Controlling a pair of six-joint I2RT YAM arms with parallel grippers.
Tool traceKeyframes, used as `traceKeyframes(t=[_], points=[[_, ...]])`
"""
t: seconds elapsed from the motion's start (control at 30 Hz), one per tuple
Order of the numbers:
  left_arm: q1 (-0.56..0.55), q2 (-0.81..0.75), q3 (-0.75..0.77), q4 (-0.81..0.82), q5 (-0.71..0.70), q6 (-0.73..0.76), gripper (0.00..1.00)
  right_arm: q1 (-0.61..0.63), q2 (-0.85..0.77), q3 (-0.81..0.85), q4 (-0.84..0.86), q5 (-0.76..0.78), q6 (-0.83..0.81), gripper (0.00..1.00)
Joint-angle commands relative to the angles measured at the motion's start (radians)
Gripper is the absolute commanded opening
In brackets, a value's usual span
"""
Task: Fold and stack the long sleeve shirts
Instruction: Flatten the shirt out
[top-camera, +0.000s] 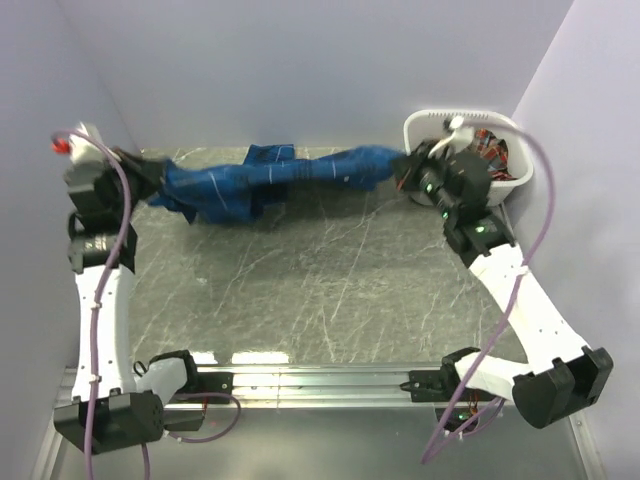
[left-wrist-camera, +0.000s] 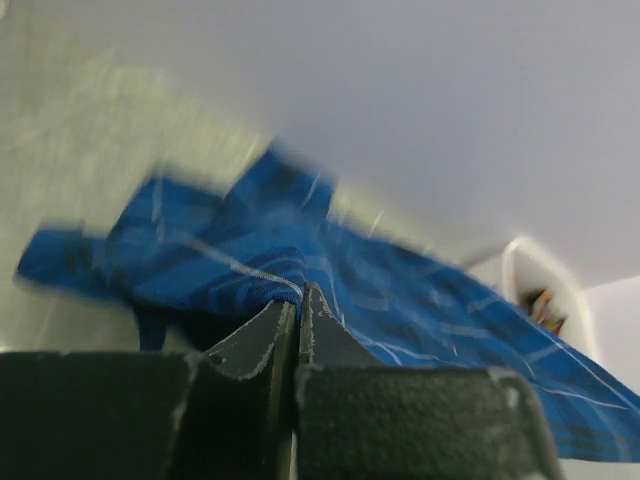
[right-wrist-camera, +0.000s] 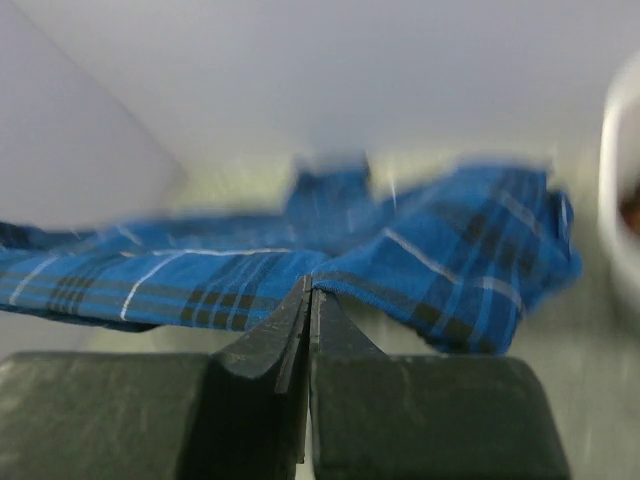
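A royal blue plaid long sleeve shirt (top-camera: 265, 175) hangs stretched across the back of the table between my two arms. My left gripper (top-camera: 150, 180) is shut on the shirt's left end; in the left wrist view the cloth (left-wrist-camera: 300, 260) is pinched at the fingertips of that gripper (left-wrist-camera: 298, 293). At the shirt's right end, beside the basket, my right gripper (top-camera: 405, 172) is shut on the cloth. The right wrist view shows a hem of the shirt (right-wrist-camera: 420, 250) nipped between the tips of that gripper (right-wrist-camera: 310, 285). Red-orange cloth (top-camera: 490, 150) lies in the basket, mostly hidden by the right arm.
A white plastic basket (top-camera: 520, 180) stands at the back right corner, right behind the right wrist; it also shows in the left wrist view (left-wrist-camera: 545, 290). Grey marbled tabletop (top-camera: 300, 290) spreads in front of the shirt. Walls close in at the back and sides.
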Motion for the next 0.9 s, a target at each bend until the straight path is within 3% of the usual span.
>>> traceKeyframes(t=[0.0,0.13,0.27,0.3,0.37,0.4,0.5,0.67,0.87], points=[[0.004,-0.087,-0.148,-0.075,0.004,-0.029,0.06,-0.005,-0.062,-0.167,-0.046,0.025,0.089,0.00],[0.004,-0.201,-0.268,-0.265,-0.041,-0.022,0.09,-0.001,-0.145,-0.338,-0.158,-0.030,0.152,0.00],[0.004,-0.353,-0.363,-0.429,-0.104,-0.036,0.21,0.012,-0.212,-0.454,-0.352,-0.070,0.193,0.04],[0.002,-0.372,-0.368,-0.452,-0.133,-0.030,0.25,0.013,-0.227,-0.474,-0.383,-0.084,0.198,0.14],[0.004,-0.410,-0.371,-0.486,-0.160,-0.019,0.47,0.016,-0.241,-0.523,-0.454,-0.092,0.202,0.35],[0.004,-0.416,-0.373,-0.494,-0.173,-0.009,0.52,0.019,-0.246,-0.544,-0.463,-0.093,0.199,0.54],[0.004,-0.406,-0.399,-0.433,-0.114,-0.004,0.69,0.048,-0.263,-0.567,-0.418,-0.103,0.150,0.66],[0.004,-0.294,-0.408,-0.353,0.005,0.007,0.88,0.206,-0.222,-0.499,-0.320,-0.041,0.104,0.69],[0.001,-0.154,-0.428,-0.259,0.028,0.024,0.89,0.464,-0.001,-0.344,-0.267,0.003,-0.027,0.69]])
